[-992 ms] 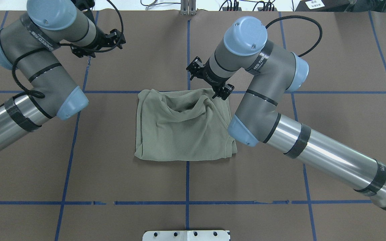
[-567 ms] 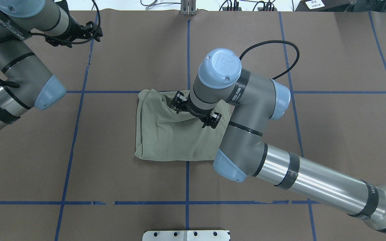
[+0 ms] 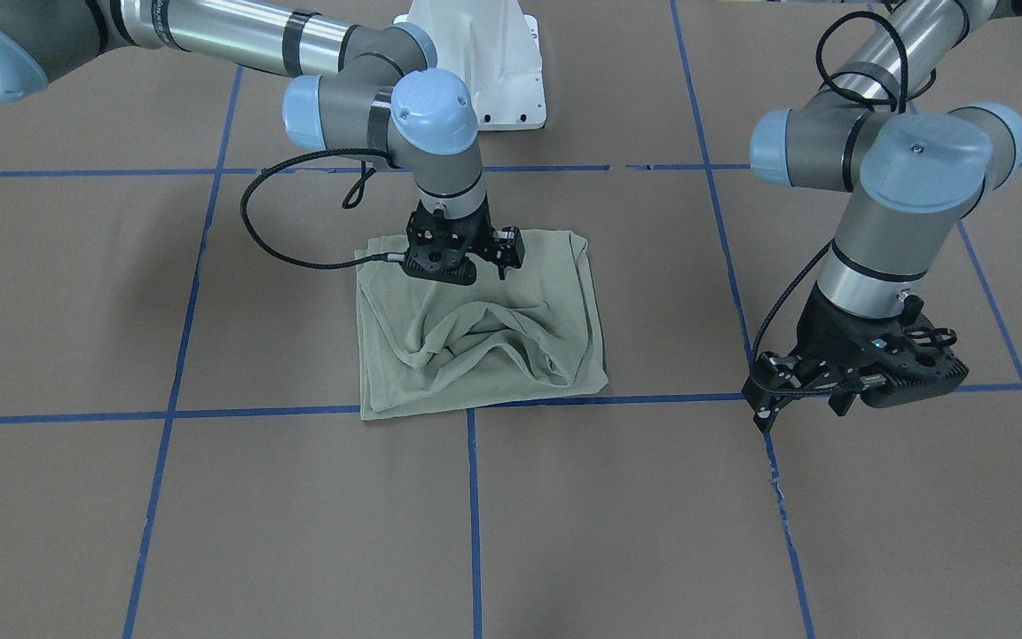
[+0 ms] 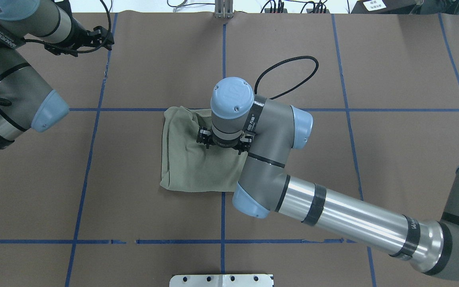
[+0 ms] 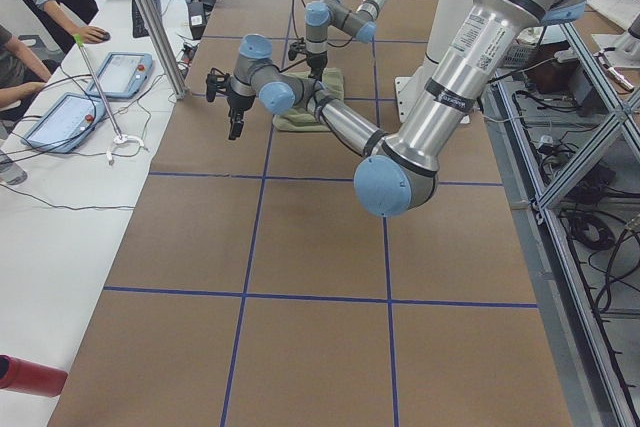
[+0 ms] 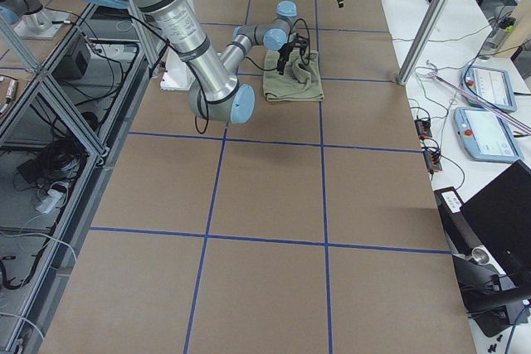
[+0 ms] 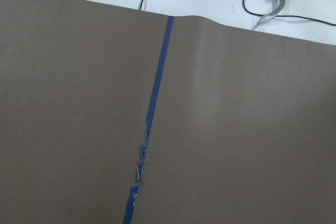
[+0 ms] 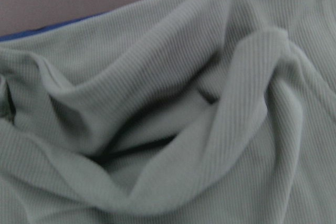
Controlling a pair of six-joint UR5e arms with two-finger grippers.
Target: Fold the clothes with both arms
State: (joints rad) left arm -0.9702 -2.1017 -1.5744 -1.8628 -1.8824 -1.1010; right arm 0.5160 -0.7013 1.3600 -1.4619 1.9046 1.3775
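Observation:
The pale green shirt [image 3: 493, 346] lies as a rough rectangle at the table's middle, its top layer bunched into ridges [image 8: 168, 108] on the half away from the robot. My right gripper [image 3: 453, 271] points straight down, low over the half of the shirt [image 4: 185, 159] nearer the robot. It is open. My left gripper [image 3: 841, 406] hangs over bare table well off to the shirt's side, near a blue tape line. It is open too.
The white pedestal base [image 3: 493, 62] stands at the robot's edge. Blue tape lines [image 7: 157, 77] grid the brown table. People with tablets [image 5: 125, 72] are at the side bench, and a metal post [image 6: 431, 14] rises near the table's far edge.
My right arm swung from the shirt's far edge toward the robot, over the shirt's middle. The left arm drew back further to the far left. The shirt's outline stayed in place.

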